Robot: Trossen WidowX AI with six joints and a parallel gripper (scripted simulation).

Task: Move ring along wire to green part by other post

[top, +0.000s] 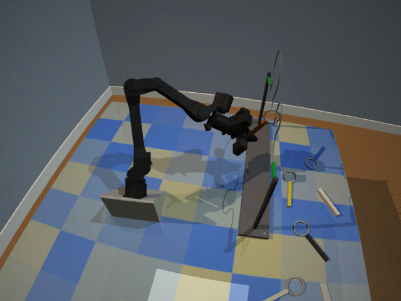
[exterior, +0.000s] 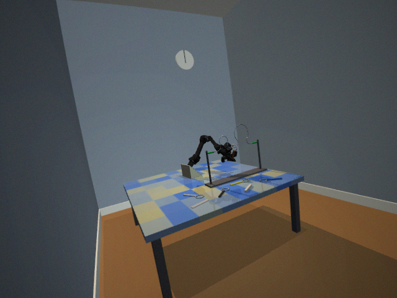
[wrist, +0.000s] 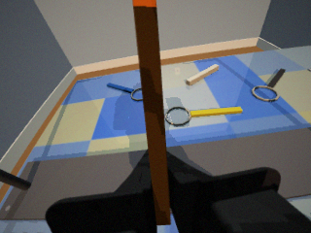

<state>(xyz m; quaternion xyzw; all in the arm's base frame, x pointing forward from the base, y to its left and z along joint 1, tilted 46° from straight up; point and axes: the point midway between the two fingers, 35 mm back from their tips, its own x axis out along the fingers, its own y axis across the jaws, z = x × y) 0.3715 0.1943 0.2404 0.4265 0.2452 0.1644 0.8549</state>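
The orange handle (top: 258, 128) (exterior: 234, 154) (wrist: 153, 97) rises from my gripper (top: 252, 136) (wrist: 154, 152), which is shut on it. The ring (top: 264, 113) is at the handle's upper end, out of the wrist view. It appears to be around the thin grey wire (top: 274, 64) (exterior: 247, 129), between the two raised loops. Contact cannot be told. One green part (top: 273, 170) (exterior: 210, 152) adjoins the near post (top: 265, 204) (exterior: 208, 168); the other green part (top: 269, 81) (exterior: 255, 142) adjoins the far post (top: 264, 100) (exterior: 258, 155).
The dark base board (top: 254, 207) (wrist: 87, 180) carries the posts. Beyond it lie a blue-handled ring (top: 319, 152) (wrist: 119, 88), a yellow-handled ring (top: 289, 194) (wrist: 216, 112), a black-handled ring (top: 317, 248) and a pale bar (top: 328, 202) (wrist: 202, 75).
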